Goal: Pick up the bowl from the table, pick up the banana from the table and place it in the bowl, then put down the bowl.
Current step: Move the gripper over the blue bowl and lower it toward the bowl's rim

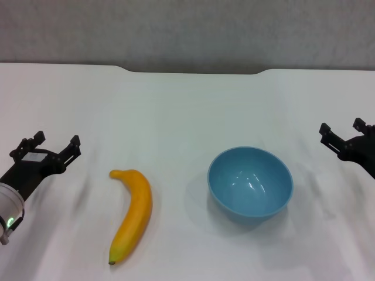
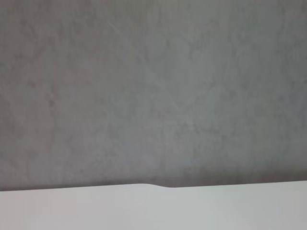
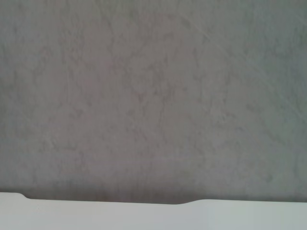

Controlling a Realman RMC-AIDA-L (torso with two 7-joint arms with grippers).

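I see the bowl point(image 1: 250, 183) on the table point(image 1: 187, 111) holding nothing, banana point(image 1: 132, 213) beside it; left gripper point(image 1: 55, 143) and right gripper point(image 1: 341, 130) hover at the sides, fingers apart

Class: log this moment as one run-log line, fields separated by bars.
stage: start | left claw: open, empty | right claw: open, empty | banana, bowl: apart on table

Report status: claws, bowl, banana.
Left claw and right claw open, empty, out at table sides. Bowl and banana untouched, apart. Nothing in the way.
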